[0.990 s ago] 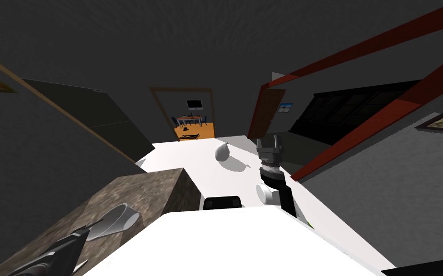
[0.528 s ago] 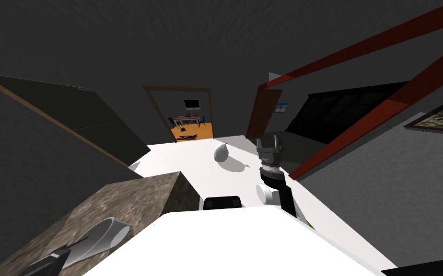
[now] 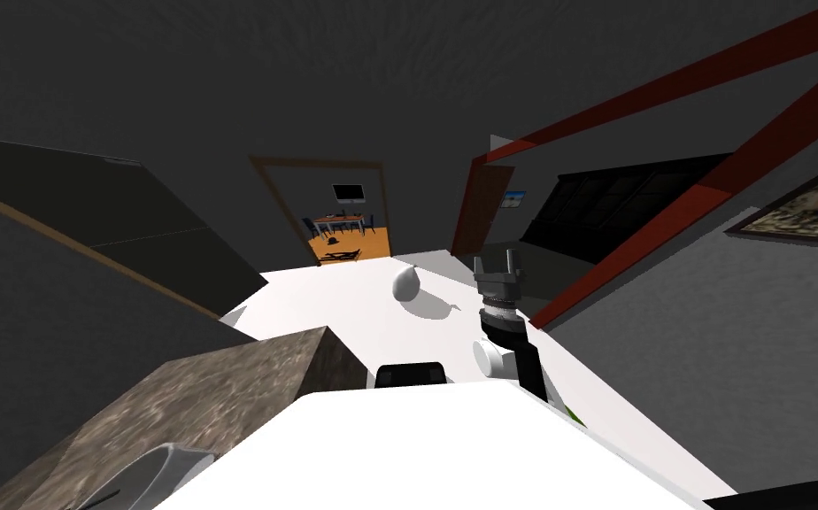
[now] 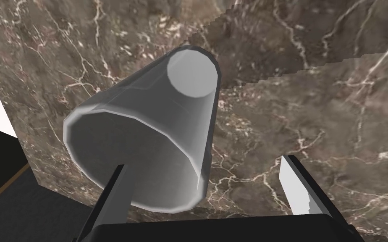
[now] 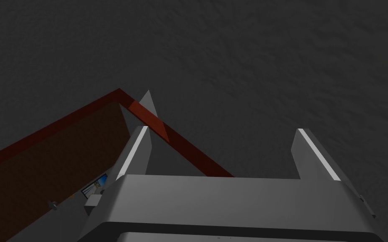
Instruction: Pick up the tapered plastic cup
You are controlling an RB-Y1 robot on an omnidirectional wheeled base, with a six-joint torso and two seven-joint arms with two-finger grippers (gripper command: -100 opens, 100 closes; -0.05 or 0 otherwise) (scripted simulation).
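The tapered cup [image 4: 155,126] is translucent grey and rests on a brown marbled counter [image 4: 315,105]. Its wide mouth faces my left gripper [image 4: 205,185] and its narrow base points away. The gripper is open. One finger [image 4: 115,197] overlaps the cup's mouth; the other finger [image 4: 296,189] stands apart beside the cup's wall. In the head view the cup [image 3: 164,469] lies at the bottom left on the counter [image 3: 221,390]. My right gripper [image 3: 497,263] is raised ahead of me, open and holding nothing, as the right wrist view [image 5: 222,151] confirms.
A white pear-shaped object [image 3: 406,283] sits on a white surface [image 3: 327,301] ahead. Beyond it is a doorway [image 3: 336,221] into a lit room, with a red-brown door [image 3: 478,208] to its right. The counter's corner [image 3: 327,336] meets the white surface.
The head camera has swung, carrying the counter, the cup and my left forearm toward the lower left corner. The right arm holds still.
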